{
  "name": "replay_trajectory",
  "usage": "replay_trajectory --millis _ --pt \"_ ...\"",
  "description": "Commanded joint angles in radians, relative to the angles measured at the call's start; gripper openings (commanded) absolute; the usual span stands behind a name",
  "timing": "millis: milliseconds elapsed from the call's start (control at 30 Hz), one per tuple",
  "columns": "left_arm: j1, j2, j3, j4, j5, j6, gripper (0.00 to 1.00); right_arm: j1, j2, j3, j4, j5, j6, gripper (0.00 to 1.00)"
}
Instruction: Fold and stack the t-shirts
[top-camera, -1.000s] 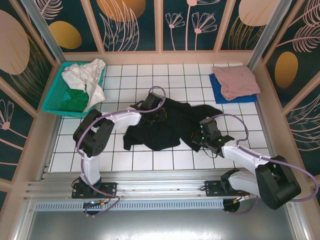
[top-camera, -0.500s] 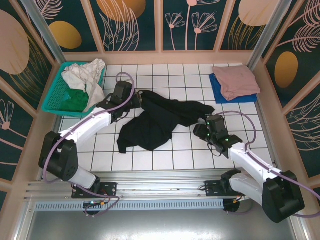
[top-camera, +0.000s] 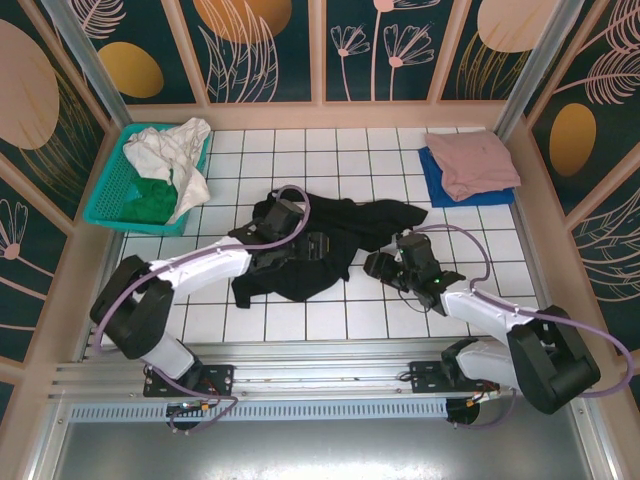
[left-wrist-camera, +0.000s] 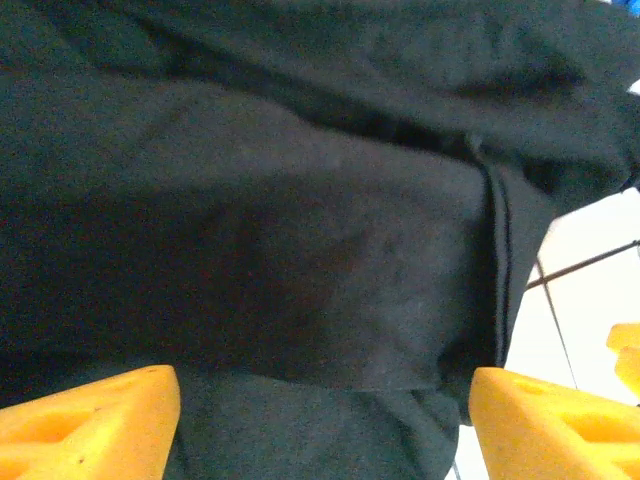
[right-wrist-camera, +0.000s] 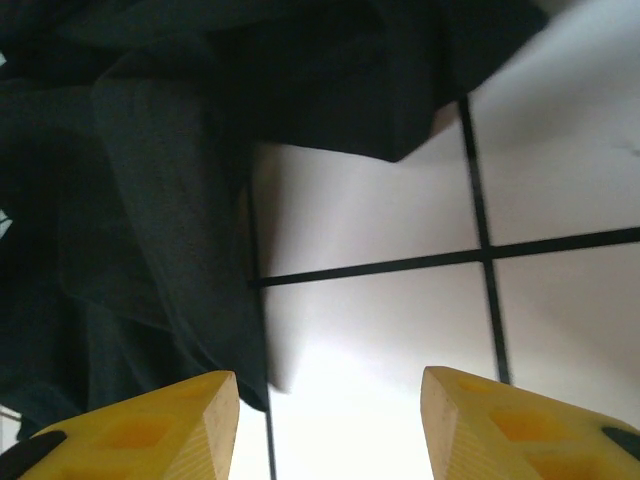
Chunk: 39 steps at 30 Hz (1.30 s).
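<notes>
Top view and both wrist views: the black t-shirt (top-camera: 340, 232) lies in a crumpled heap at the middle of the tiled desk (top-camera: 300, 322). The pink t-shirt (top-camera: 478, 160) rests folded on the blue t-shirt (top-camera: 436, 187) at the far right corner, well apart from the heap. A teal basket (top-camera: 104, 196) holding white and green cloth stands at the far left.

We judge the black shirt light, limp and non-slippery. It will sag and drag across the tiles when lifted at one point, so two well-separated holds along an edge suit it best. A stitched seam (left-wrist-camera: 497, 250) in the left wrist view marks one such edge. Pinching a doubled hem or a shoulder should keep the layers from sliding apart.

The heap's long axis runs diagonally, from the near left towards the far right, where a lobe of cloth reaches out. We cannot tell which end is the collar, nor which face is up; no chest mark is visible.

The left gripper (left-wrist-camera: 320, 428) hovers over the shirt's body with its jaws spread wide, clasping nothing. The right gripper (right-wrist-camera: 330, 422) is likewise released, its jaws apart over bare tile, with the shirt's near right edge just beside its left finger.
</notes>
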Motion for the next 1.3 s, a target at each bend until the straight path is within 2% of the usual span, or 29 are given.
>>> replay_trajectory --millis 0,100,167,300,367,500,567,633,700,800,900,967,1067,1200,1267 --pt "-0.016 0.05 -0.001 0.072 0.049 -0.041 0.79 0.017 0.038 -0.024 0.188 -0.048 0.047 0.49" --pt "-0.067 0.087 0.054 0.08 0.044 -0.032 0.8 0.012 0.059 -0.038 0.212 -0.029 0.071 0.38" --pt "-0.119 0.14 0.12 0.031 0.003 0.001 0.8 -0.041 0.035 -0.048 0.15 0.001 0.076 0.37" --pt "-0.219 0.277 0.266 -0.085 -0.075 0.043 0.77 -0.213 -0.085 -0.113 0.057 -0.012 0.049 0.36" --pt "-0.238 0.33 0.306 -0.109 -0.087 0.05 0.76 -0.249 -0.14 -0.123 0.007 -0.015 0.019 0.36" --pt "-0.245 0.422 0.394 -0.216 -0.197 0.056 0.74 -0.264 -0.201 -0.142 -0.031 -0.025 0.004 0.37" --pt "-0.245 0.448 0.436 -0.268 -0.245 0.069 0.62 -0.265 -0.212 -0.162 -0.004 -0.048 0.013 0.37" --pt "-0.245 0.452 0.469 -0.323 -0.316 0.073 0.35 -0.263 -0.213 -0.179 0.031 -0.078 0.019 0.37" --pt "-0.24 0.427 0.497 -0.381 -0.414 0.088 0.18 -0.252 -0.209 -0.189 0.071 -0.111 0.026 0.37" --pt "-0.191 0.33 0.531 -0.44 -0.506 0.122 0.03 -0.178 -0.196 -0.189 0.143 -0.118 0.035 0.41" --pt "-0.097 0.176 0.531 -0.421 -0.467 0.166 0.0 -0.045 -0.14 -0.158 0.214 -0.075 0.03 0.44" --pt "-0.041 0.091 0.538 -0.402 -0.425 0.189 0.0 0.056 -0.075 -0.123 0.268 -0.047 0.021 0.46" --pt "0.02 0.015 0.535 -0.404 -0.458 0.21 0.0 0.204 0.071 -0.031 0.329 -0.012 0.004 0.49" --pt "0.113 -0.039 0.493 -0.408 -0.467 0.2 0.0 0.387 0.305 0.162 0.271 0.095 -0.04 0.6" --pt "0.157 -0.07 0.458 -0.386 -0.447 0.191 0.0 0.446 0.407 0.265 0.229 0.135 -0.054 0.64"
